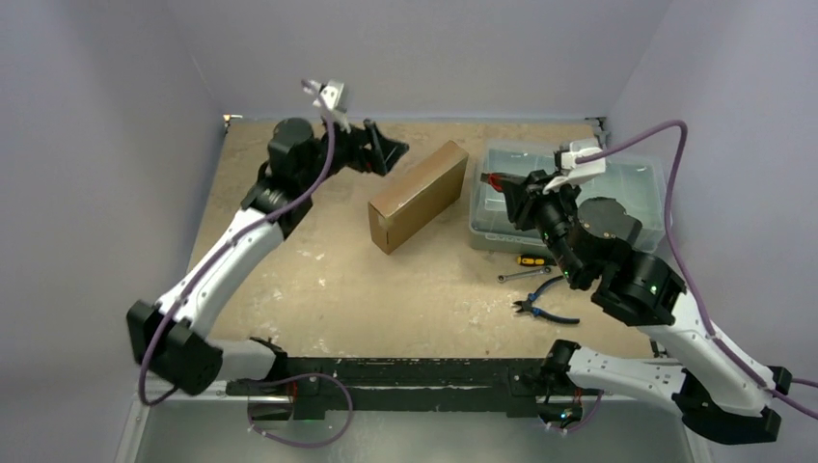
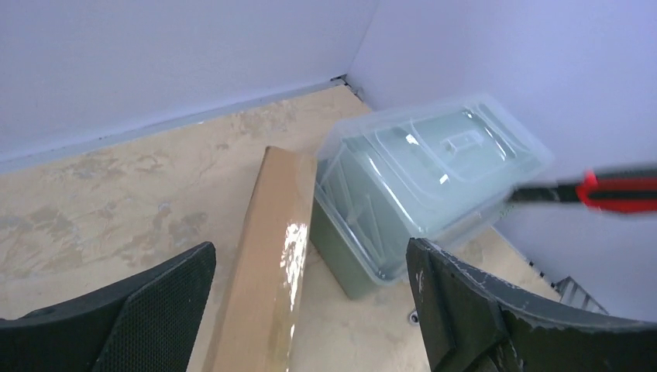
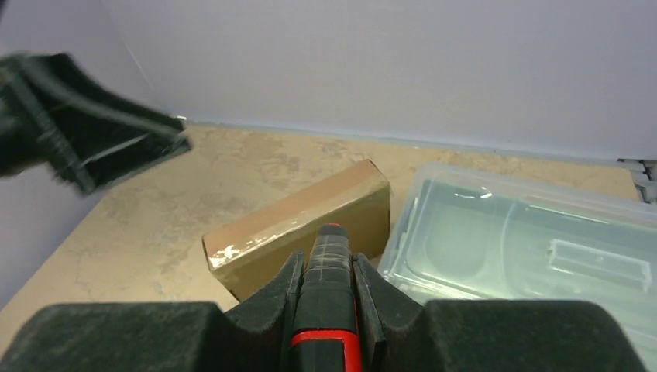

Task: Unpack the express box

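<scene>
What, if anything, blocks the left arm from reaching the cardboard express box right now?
Probably nothing, so yes: the left gripper is open, empty and close beside the express box, nothing between them. The right gripper, shut on a red-black tool, is across the box.

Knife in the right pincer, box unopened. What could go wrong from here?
1. The express box seems to stand on a narrow side, and the open left pincer isn't gripping it; blade pressure could tip or slide it.
2. The clear bin sits close beside the box, so a slipping knife in the right pincer might strike it.
3. A deep cut along the tape may damage the contents.
</scene>
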`<state>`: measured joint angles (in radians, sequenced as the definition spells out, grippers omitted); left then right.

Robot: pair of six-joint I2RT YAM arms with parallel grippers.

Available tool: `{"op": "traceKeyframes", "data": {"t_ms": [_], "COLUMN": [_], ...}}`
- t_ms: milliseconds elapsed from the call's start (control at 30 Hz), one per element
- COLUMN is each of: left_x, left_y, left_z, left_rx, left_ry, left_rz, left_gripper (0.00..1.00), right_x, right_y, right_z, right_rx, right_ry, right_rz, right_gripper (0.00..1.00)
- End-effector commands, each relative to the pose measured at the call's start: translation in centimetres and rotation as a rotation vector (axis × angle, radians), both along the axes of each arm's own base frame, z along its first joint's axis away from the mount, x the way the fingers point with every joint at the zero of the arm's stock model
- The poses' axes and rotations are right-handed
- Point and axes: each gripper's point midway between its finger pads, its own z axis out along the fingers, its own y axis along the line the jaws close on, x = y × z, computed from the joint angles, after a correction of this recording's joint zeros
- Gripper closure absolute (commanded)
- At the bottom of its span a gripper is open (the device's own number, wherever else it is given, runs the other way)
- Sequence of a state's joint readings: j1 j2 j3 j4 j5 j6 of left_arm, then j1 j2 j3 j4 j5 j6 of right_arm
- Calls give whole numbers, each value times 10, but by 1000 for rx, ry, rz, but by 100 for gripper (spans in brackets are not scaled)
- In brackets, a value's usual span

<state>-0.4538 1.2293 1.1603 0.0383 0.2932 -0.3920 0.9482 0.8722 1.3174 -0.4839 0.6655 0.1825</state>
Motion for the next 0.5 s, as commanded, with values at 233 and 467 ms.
{"op": "traceKeyframes", "data": {"t_ms": [233, 467], "left_x": [97, 112], "left_y": [-66, -79], "left_z": [-47, -64], "left_rx": [73, 24], "left_ry": [90, 58], "left_rz": [-72, 18], "left_gripper": [5, 1], "right_x": [-29, -38], "right_y": [-63, -79], "right_z": [8, 6], "right_rx": [60, 83], "right_ry": [27, 32], "right_rz": [-118, -140], "right_gripper": [100, 100]}}
